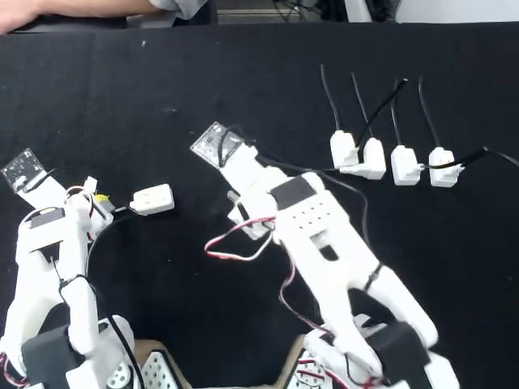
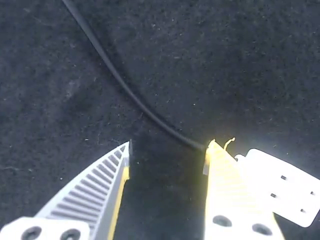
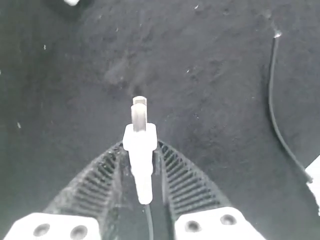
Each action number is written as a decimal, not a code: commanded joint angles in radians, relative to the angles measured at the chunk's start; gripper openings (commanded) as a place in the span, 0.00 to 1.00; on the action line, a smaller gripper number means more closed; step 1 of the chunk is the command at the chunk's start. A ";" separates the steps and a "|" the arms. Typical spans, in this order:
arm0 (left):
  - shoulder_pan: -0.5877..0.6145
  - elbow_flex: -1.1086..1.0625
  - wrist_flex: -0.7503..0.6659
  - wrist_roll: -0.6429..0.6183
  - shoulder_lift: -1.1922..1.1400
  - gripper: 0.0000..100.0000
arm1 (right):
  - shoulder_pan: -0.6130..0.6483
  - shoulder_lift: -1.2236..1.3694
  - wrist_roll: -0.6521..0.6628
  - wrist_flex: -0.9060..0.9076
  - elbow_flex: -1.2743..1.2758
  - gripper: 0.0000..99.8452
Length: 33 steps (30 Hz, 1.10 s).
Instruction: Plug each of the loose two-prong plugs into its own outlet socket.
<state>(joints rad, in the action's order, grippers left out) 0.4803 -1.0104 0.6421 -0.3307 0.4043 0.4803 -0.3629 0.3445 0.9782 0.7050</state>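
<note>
I hold the right pincer (image 3: 140, 145) clenched on one two-prong plug (image 3: 139, 131), prongs forward and clear of the counter (image 3: 210, 75), ready for insertion. The left pincer (image 2: 168, 147) stands released, one finger (image 2: 230, 190) just beside the outlet socket (image 2: 280, 185), probably to brace it.

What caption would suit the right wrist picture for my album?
Right end effector grips a white two-prong plug, prongs pointing away over the black table.
</note>
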 commanded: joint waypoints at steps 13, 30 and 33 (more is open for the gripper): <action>-0.015 0.013 -0.005 -0.009 0.035 0.24 | 0.166 -0.102 -0.282 -0.425 0.208 0.01; -0.311 0.220 0.083 0.101 0.032 0.24 | 0.167 -0.220 -0.356 -0.709 0.456 0.01; -0.309 0.188 0.078 0.092 0.037 0.24 | 0.167 -0.236 -0.393 -0.750 0.487 0.01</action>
<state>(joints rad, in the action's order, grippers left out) 0.1872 -0.8523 0.7188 -0.2186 0.4043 0.6368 -0.5501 -0.0115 0.2862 1.1914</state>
